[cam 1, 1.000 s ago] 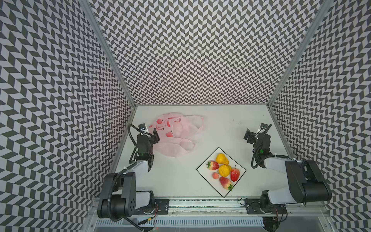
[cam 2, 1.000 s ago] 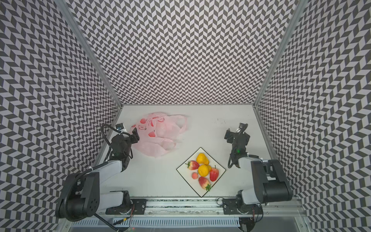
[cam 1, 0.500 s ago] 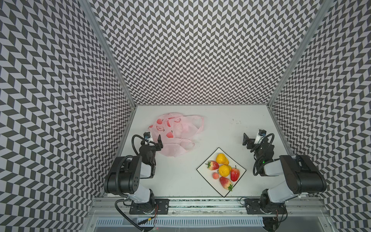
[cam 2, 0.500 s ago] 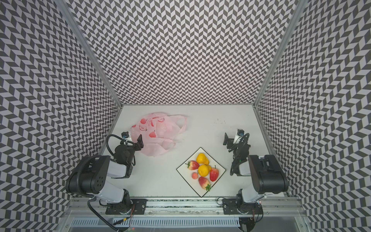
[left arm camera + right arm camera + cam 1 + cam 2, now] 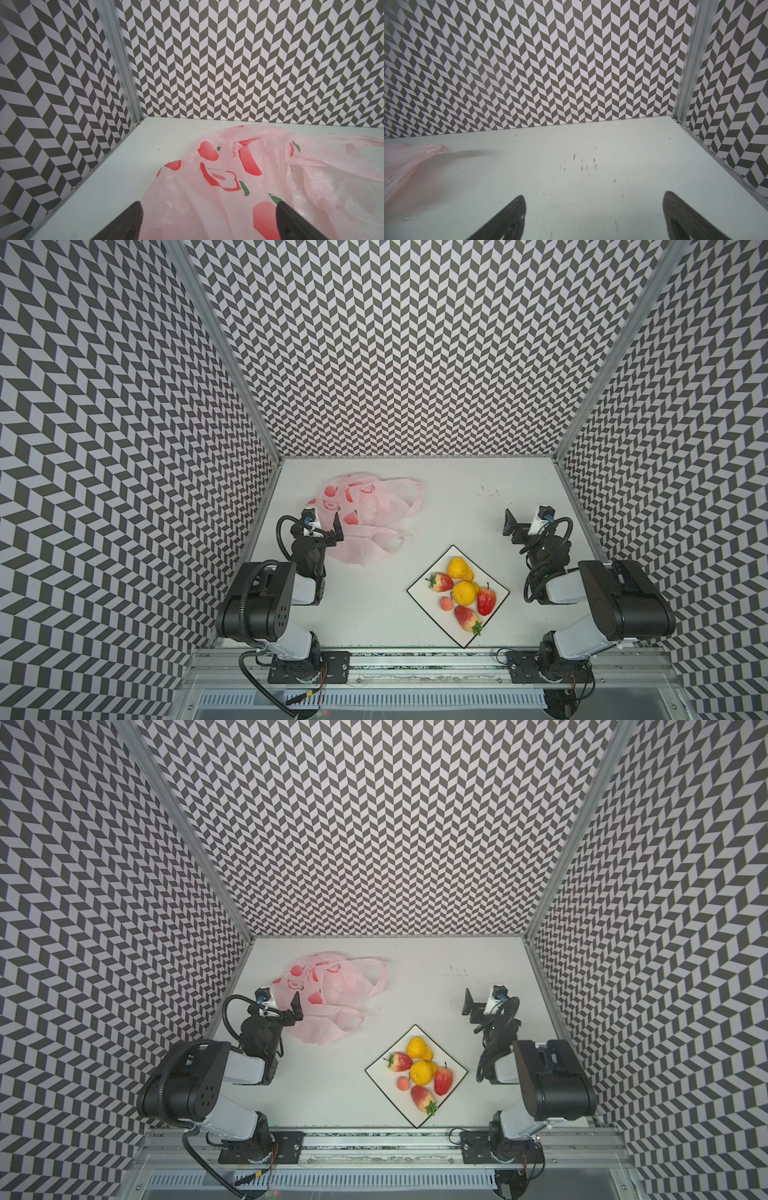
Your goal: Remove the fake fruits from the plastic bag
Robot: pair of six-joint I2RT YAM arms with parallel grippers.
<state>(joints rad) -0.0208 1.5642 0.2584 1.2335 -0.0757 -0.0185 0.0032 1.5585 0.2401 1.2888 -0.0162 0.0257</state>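
Note:
The pale-pink plastic bag [image 5: 365, 518] [image 5: 332, 994] lies crumpled and flat at the back left of the table. Several fake fruits rest on a white square plate [image 5: 436, 616] [image 5: 390, 1094]: two yellow ones [image 5: 459, 568], two strawberries [image 5: 439, 581], a red pointed one [image 5: 486, 600] and a tiny pink peach [image 5: 446, 603]. My left gripper [image 5: 324, 526] [image 5: 208, 207] is open at the bag's near left edge, and the bag [image 5: 249, 176] spreads beneath its spread fingers without being pinched. My right gripper [image 5: 521, 526] [image 5: 593, 199] is open over bare table, holding nothing.
Chevron-patterned walls close in the back and both sides of the white table [image 5: 457, 497]. Both arms are folded back near their bases at the front rail [image 5: 415, 655]. A handle of the bag [image 5: 402, 162] shows at the edge of the right wrist view.
Both arms have folded back toward their bases. The left gripper's jaws have spread wider and moved slightly right over the bag. The fruits and the plate have not moved.

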